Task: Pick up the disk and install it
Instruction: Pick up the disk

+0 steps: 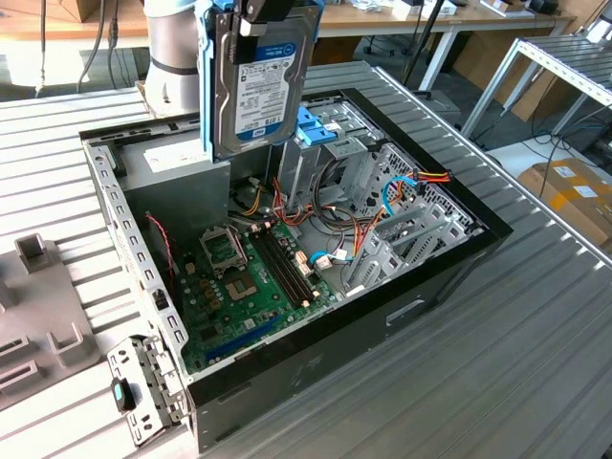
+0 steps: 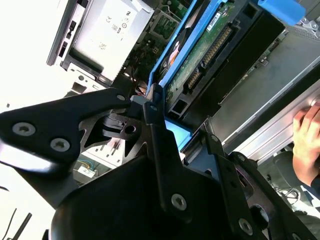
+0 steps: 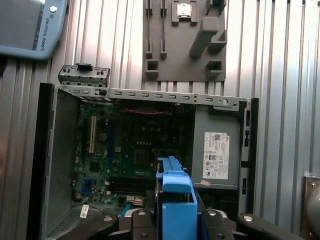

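Gripper (image 1: 253, 24) clamped on disk (image 1: 260, 81); disk upright, edge-down over case (image 1: 316, 363), near cage (image 1: 304, 172), likely oriented for slotting in.

The exterior view looks down slantwise from off a corner of the open case (image 1: 421, 306), at middling range. The first wrist view faces straight down into the case from above. The second wrist view sits hard against the disk (image 2: 200, 60). All three share the disk; the exterior and first wrist views also share the motherboard (image 1: 244, 277).
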Controlling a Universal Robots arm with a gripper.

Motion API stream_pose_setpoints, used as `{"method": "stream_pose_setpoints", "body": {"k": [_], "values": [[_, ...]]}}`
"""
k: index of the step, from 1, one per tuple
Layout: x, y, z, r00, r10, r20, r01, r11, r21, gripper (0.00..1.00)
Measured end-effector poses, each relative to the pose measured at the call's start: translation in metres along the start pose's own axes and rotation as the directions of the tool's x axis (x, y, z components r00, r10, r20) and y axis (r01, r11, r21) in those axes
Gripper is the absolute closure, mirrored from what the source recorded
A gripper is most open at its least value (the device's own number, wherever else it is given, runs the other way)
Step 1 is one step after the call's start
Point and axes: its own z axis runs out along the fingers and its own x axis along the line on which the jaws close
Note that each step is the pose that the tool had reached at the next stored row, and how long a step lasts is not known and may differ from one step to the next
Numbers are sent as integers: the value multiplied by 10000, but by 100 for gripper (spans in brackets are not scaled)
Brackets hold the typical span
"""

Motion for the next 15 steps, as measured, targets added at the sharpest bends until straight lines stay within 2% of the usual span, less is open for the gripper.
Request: {"method": "stream_pose_setpoints", "body": {"k": [15], "values": [[12, -160, -6, 10000, 0, 0, 0, 10000, 0, 63]]}}
